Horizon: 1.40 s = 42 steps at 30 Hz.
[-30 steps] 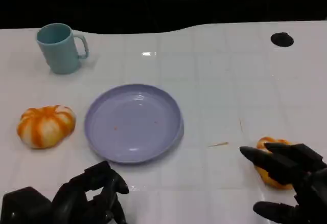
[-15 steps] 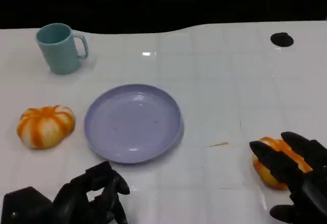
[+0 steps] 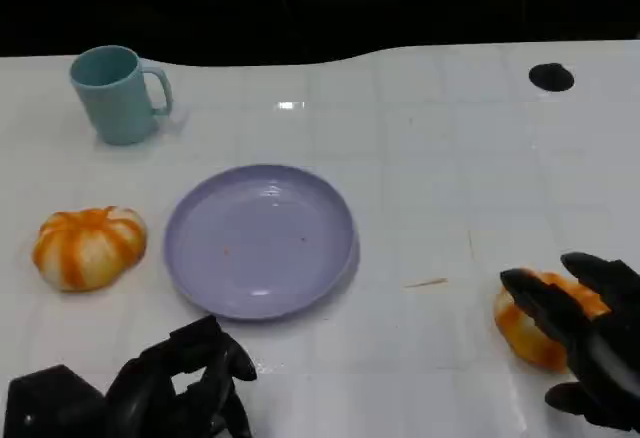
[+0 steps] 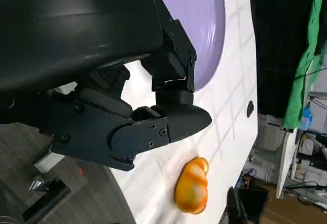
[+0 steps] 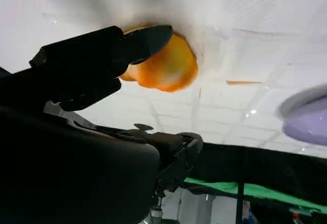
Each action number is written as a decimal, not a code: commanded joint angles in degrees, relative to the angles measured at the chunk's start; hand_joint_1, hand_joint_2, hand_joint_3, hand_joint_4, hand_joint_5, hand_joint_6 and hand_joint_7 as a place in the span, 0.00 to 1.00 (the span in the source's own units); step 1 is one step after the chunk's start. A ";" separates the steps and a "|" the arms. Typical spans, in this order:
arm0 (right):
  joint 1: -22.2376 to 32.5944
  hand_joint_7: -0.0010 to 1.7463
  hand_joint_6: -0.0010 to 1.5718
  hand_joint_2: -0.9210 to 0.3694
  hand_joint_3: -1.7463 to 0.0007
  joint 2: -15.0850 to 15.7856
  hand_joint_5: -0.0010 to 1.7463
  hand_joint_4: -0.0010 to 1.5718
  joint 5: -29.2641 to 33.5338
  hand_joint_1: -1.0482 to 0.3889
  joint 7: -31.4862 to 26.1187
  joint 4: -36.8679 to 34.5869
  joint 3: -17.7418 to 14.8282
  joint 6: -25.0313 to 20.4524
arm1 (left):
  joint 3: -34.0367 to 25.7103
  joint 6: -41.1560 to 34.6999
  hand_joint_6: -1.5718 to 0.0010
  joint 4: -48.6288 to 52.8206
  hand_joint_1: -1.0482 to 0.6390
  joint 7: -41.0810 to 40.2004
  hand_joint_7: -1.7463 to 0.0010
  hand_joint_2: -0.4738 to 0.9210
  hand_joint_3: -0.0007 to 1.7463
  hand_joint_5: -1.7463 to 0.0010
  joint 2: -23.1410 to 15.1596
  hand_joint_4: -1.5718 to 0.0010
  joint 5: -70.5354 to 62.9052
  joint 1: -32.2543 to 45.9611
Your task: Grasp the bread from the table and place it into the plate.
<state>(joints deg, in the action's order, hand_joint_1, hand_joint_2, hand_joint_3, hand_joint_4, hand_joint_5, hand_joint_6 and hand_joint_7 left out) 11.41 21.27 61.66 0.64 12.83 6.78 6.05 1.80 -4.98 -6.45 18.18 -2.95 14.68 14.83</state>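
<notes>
1. The right hand has its fingers spread over the bread, which lies on the counter near its right front part; I cannot tell if the grasp is already closed.
2. The left hand is curled in, holding nothing, just in front of the plate.
3. Risk, in my judgement: the round bread may roll away or slip if the fingers close only on its top.
4. The way to the plate looks open; the pumpkin-like bun and the cup stand well apart on the left.
</notes>
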 commanded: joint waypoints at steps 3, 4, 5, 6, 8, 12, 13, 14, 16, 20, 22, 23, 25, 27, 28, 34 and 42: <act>-3.32 0.01 0.16 0.08 1.00 1.96 0.19 0.00 -0.29 0.41 -0.83 -4.53 1.87 -1.97 | -0.10 -0.52 0.55 -0.82 0.20 0.13 0.13 0.95 0.39 0.00 -0.38 0.46 0.40 0.38; -3.77 0.01 0.16 0.08 1.00 2.03 0.19 0.00 -0.32 0.41 -0.75 -5.06 2.22 -2.30 | -0.10 -0.75 0.55 -1.00 0.21 -0.09 0.13 0.94 0.39 0.00 -0.30 0.46 0.39 0.44; -4.26 0.00 0.15 0.09 1.00 2.07 0.19 0.00 -0.25 0.42 -0.39 -5.44 2.64 -2.81 | -0.07 -0.93 0.55 -1.18 0.21 -0.20 0.13 0.94 0.39 0.00 -0.27 0.46 0.35 0.49; -4.66 0.00 0.15 0.09 1.00 2.11 0.19 0.00 -0.19 0.43 -0.11 -5.73 3.04 -3.23 | -0.08 -0.97 0.55 -1.28 0.20 -0.18 0.13 0.94 0.39 0.00 -0.21 0.46 0.42 0.55; -5.51 0.00 0.15 0.09 1.00 2.23 0.19 0.00 0.25 0.45 0.62 -6.10 3.97 -4.15 | -0.01 -0.62 0.55 -1.27 0.21 0.03 0.13 0.94 0.39 0.00 -0.24 0.46 0.24 0.60; -7.18 0.00 0.16 0.11 1.00 2.52 0.20 0.01 0.90 0.47 1.59 -6.77 5.80 -5.83 | -0.13 -0.12 0.55 -0.90 0.21 0.16 0.13 0.94 0.40 0.00 -0.20 0.46 0.21 0.62; -7.59 0.01 0.16 0.11 1.00 2.51 0.20 0.01 1.00 0.47 1.56 -7.03 6.22 -6.09 | -0.13 -0.14 0.55 -0.93 0.21 0.16 0.13 0.94 0.39 0.00 -0.19 0.46 0.22 0.66; -7.94 0.01 0.17 0.11 1.00 2.48 0.20 0.02 1.01 0.47 1.56 -7.24 6.59 -6.34 | -0.09 -0.24 0.55 -1.04 0.21 0.14 0.14 0.94 0.39 0.00 -0.19 0.46 0.23 0.70; -8.72 0.01 0.17 0.11 1.00 2.34 0.20 0.02 0.68 0.49 1.90 -7.72 7.29 -6.84 | -0.04 -0.62 0.55 -1.35 0.20 0.02 0.14 0.94 0.39 0.00 -0.15 0.46 0.28 0.78; -10.24 0.00 0.17 0.12 1.00 1.91 0.21 0.02 0.87 0.50 2.38 -8.63 8.71 -8.14 | 0.12 -0.12 0.55 -1.48 0.21 -0.26 0.14 0.94 0.39 0.00 -0.18 0.47 -0.35 0.96; -11.09 0.00 0.17 0.13 1.00 1.92 0.21 0.02 0.97 0.50 2.59 -9.26 9.58 -8.66 | 0.15 -0.21 0.54 -1.55 0.20 -0.36 0.14 0.95 0.39 0.00 -0.13 0.46 -0.39 0.96; -11.52 0.00 0.17 0.13 1.00 1.96 0.21 0.02 1.02 0.50 2.73 -9.61 10.02 -8.88 | 0.15 -0.21 0.54 -1.56 0.20 -0.34 0.13 0.95 0.39 0.00 -0.10 0.46 -0.34 0.97; -12.40 0.01 0.18 0.13 1.00 1.99 0.21 0.03 0.87 0.50 3.27 -10.35 10.68 -9.29 | 0.17 -0.35 0.54 -1.67 0.20 -0.31 0.13 0.95 0.39 0.00 -0.10 0.46 -0.23 0.96; -12.97 0.00 0.18 0.13 1.00 1.98 0.21 0.03 0.36 0.50 3.96 -10.87 11.09 -9.82 | 0.04 -0.62 0.54 -1.78 0.20 -0.21 0.13 0.94 0.39 0.00 0.01 0.46 0.21 0.99; -13.10 0.00 0.18 0.14 1.00 2.02 0.21 0.03 0.19 0.50 4.25 -10.94 11.23 -10.12 | 0.02 -0.69 0.54 -1.85 0.20 -0.24 0.14 0.94 0.39 0.00 0.02 0.46 0.26 1.03; -12.68 0.00 0.17 0.12 1.00 2.65 0.20 0.02 -3.50 0.52 9.23 -9.29 10.37 -12.15 | 0.12 -1.31 0.54 -2.65 0.20 -0.50 0.14 0.95 0.39 0.00 0.01 0.46 0.33 1.40; -13.56 0.01 0.20 0.12 1.00 4.35 0.17 0.07 -6.33 0.51 13.51 -8.85 10.21 -13.75 | 0.13 -1.12 0.56 -3.04 0.20 -0.35 0.13 0.97 0.35 0.00 -0.28 0.47 0.01 1.58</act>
<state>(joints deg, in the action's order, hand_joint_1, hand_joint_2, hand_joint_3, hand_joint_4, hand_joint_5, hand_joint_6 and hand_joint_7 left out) -1.51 24.43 56.25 13.24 3.87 17.71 -7.11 2.37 -6.21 -8.86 17.95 -2.63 14.63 16.10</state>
